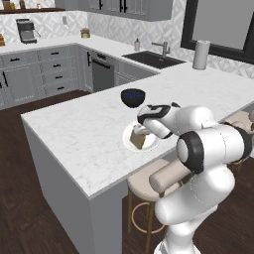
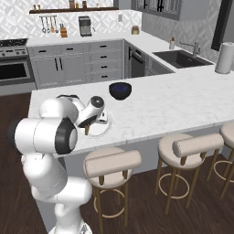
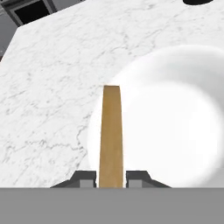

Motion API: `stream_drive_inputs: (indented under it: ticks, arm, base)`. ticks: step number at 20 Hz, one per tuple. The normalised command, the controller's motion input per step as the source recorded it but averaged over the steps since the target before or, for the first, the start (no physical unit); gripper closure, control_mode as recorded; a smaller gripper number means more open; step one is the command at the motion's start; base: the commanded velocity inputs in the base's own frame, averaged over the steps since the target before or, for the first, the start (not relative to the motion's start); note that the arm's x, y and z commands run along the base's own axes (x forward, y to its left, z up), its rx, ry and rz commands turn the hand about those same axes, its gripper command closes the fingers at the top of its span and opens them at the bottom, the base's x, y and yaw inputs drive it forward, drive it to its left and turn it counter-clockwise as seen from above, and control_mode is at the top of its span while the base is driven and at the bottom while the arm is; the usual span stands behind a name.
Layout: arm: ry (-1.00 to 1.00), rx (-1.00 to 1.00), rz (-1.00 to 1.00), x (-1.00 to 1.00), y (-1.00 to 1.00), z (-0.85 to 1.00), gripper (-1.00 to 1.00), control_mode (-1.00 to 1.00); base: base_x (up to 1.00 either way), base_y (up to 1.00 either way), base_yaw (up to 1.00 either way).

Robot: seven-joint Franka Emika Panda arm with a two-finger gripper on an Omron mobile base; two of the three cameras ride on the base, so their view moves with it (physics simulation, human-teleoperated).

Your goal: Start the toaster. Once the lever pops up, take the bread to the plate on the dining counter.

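Gripper (image 3: 110, 178) clamped on the bread (image 3: 110, 135), slice edge-on over the plate (image 3: 175, 113), dining counter (image 3: 52, 87) beneath, dark blue bowl (image 1: 132, 97) near.

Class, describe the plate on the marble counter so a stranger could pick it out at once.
Find the long white marble dining counter with stools along its near edge. Near that edge, under the gripper that holds the bread edge-on, lies the plate. It is flat, round and white, unlike the deep dark blue bowl behind it.
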Motion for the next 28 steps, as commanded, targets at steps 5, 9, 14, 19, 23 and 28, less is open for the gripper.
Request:
stream_drive_inputs:
  ticks: [5, 9, 14, 19, 23, 28]
  arm:
    - [0.00, 0.00, 0.00, 0.12, -0.02, 0.00, 1.00, -1.00]
    - [0.00, 0.00, 0.00, 0.00, -0.04, 0.00, 1.00, -1.00]
    - [0.00, 0.00, 0.00, 0.00, 0.00, 0.00, -1.00, -1.00]
    - [0.00, 0.00, 0.00, 0.01, -0.01, 0.00, -1.00, -1.00]
    - [0.00, -0.07, 0.00, 0.00, -0.02, 0.14, -1.00, -1.00]
    - [0.00, -0.13, 0.00, 0.00, 0.00, 0.35, -1.00, -1.00]
  base:
    - [0.00, 0.00, 0.00]
    - [0.00, 0.00, 0.00]
    - [0.00, 0.00, 0.00]
    - [0.00, 0.00, 0.00]
    - [0.00, 0.00, 0.00]
    - [0.00, 0.00, 0.00]
